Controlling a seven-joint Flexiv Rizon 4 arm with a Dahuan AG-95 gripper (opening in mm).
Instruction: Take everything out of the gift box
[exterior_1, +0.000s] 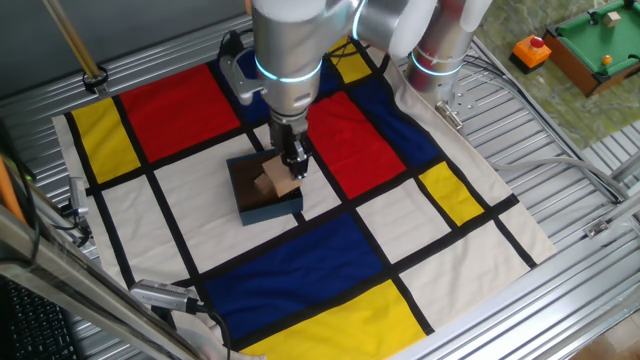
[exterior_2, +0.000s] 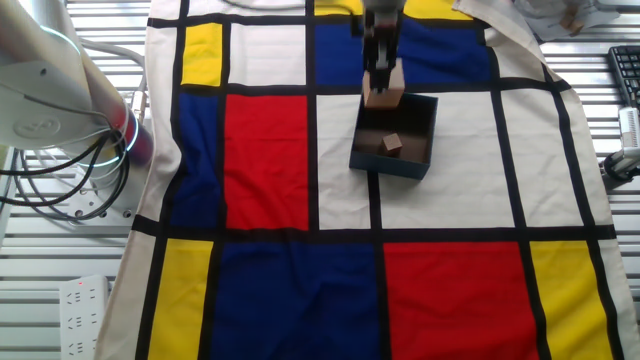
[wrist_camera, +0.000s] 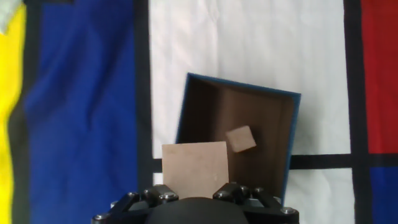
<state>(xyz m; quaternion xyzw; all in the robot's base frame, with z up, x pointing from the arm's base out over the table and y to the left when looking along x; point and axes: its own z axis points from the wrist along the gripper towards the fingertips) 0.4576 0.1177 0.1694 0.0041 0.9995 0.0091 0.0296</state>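
The navy gift box (exterior_1: 262, 205) sits on a white square of the patterned cloth; it also shows in the other fixed view (exterior_2: 393, 164) and the hand view (wrist_camera: 292, 124). My gripper (exterior_1: 292, 165) is shut on the larger wooden cube (exterior_1: 277, 182) and holds it lifted over the box's edge. The cube fills the space between the fingers in the hand view (wrist_camera: 194, 163) and shows at the box's far rim in the other fixed view (exterior_2: 384, 84). The small cube (wrist_camera: 240, 139) lies on the brown box floor, also visible in the other fixed view (exterior_2: 392, 144).
A red, blue, yellow and white checked cloth (exterior_1: 330, 260) covers the slatted metal table. An orange object with a red button (exterior_1: 531, 50) and a green toy table (exterior_1: 600, 45) sit far right. A second arm base (exterior_2: 50, 100) stands at the left.
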